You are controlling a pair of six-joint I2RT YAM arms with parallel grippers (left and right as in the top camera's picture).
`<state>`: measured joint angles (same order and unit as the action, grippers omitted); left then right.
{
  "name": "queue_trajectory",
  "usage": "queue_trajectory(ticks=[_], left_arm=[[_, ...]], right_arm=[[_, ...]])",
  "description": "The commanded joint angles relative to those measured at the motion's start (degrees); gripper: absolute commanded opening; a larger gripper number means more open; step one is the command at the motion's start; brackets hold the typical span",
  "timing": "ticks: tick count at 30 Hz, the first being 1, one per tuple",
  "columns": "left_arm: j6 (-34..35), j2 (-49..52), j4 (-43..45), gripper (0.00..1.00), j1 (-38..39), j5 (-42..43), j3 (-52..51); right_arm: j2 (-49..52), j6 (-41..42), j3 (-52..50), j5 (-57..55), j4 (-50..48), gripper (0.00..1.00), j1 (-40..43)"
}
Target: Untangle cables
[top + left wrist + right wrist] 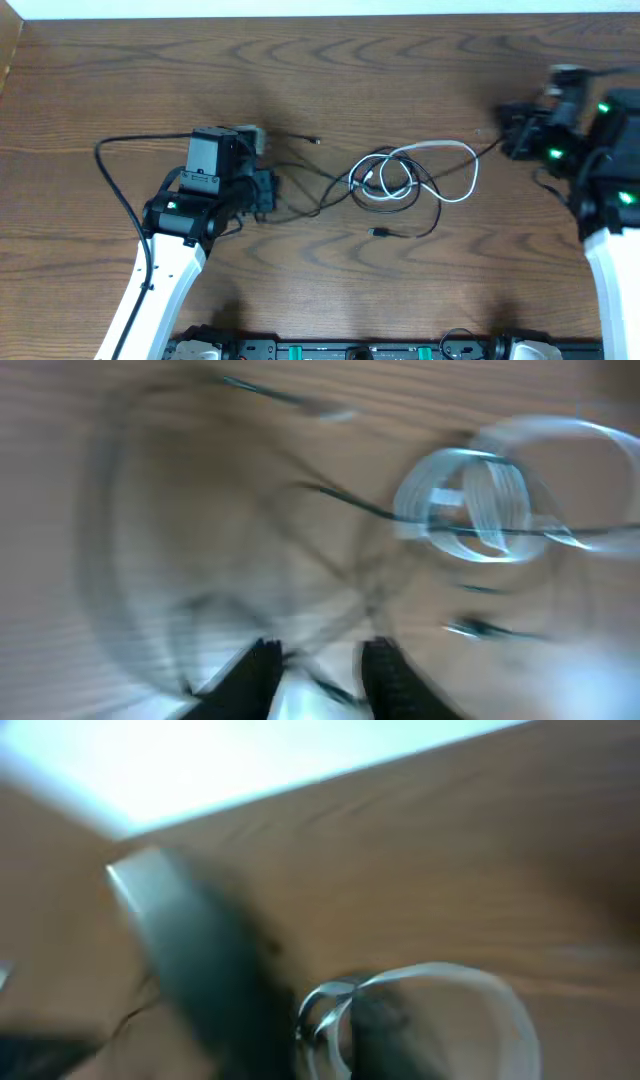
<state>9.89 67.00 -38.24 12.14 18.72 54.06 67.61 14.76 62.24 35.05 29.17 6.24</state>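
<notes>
The cables (392, 180) lie tangled mid-table: a white cable (445, 160) in loops, wound with thin black ones. My left gripper (270, 190) is left of the tangle, over black strands that run toward it. In the blurred left wrist view its fingers (322, 665) stand apart with a dark strand between them, and the white loops (478, 500) lie ahead. My right gripper (508, 138) is right of the tangle, and a straight black strand (480, 155) reaches its tip. The right wrist view is smeared; the white loop (440, 980) shows and the jaws are unclear.
A loose black plug end (380, 232) lies in front of the tangle, and another plug end (316, 140) lies behind the left gripper. The arm's own thick black wire (110, 175) curves at the left. The table's back edge (320, 14) borders a white wall.
</notes>
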Motion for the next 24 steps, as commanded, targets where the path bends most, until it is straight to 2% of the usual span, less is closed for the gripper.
queue_trajectory(ticks=[1, 2, 4, 6, 10, 16, 17, 21, 24], left_arm=[[-9.05, -0.31, 0.33, 0.48, -0.17, 19.63, 0.31], [-9.05, -0.31, 0.04, 0.54, -0.17, 19.54, 0.31], [-9.05, -0.31, -0.72, 0.72, -0.17, 18.78, 0.31], [-9.01, -0.31, -1.79, 0.77, -0.17, 16.35, 0.31], [-9.01, -0.31, -3.06, 0.79, -0.17, 13.6, 0.31], [-9.01, -0.31, -2.89, 0.78, -0.17, 13.62, 0.31], [-9.01, -0.31, -2.89, 0.77, -0.07, 13.62, 0.31], [-9.03, -0.31, -2.75, 0.75, 1.57, 13.6, 0.31], [-9.03, -0.28, -2.47, 0.75, 3.1, 13.57, 0.31]], right_arm=[[4.66, -7.87, 0.87, 18.82, 2.05, 0.86, -4.55], [5.6, -8.85, 0.87, 17.44, 3.19, 0.99, -5.42], [7.32, -10.62, 0.87, 11.43, 6.32, 0.99, -7.04], [8.85, -11.28, 0.87, 0.87, 10.34, 0.99, -8.59], [11.43, -13.33, 0.87, -13.09, 16.39, 0.99, -11.67], [15.06, -18.38, 0.85, -14.56, 19.5, 0.99, -15.61], [15.82, -18.8, 0.85, -14.56, 19.47, 0.96, -16.46], [19.34, -20.2, 0.85, -14.38, 19.3, 0.73, -20.28], [22.62, -20.24, 0.85, -14.62, 18.49, 0.75, -23.41]])
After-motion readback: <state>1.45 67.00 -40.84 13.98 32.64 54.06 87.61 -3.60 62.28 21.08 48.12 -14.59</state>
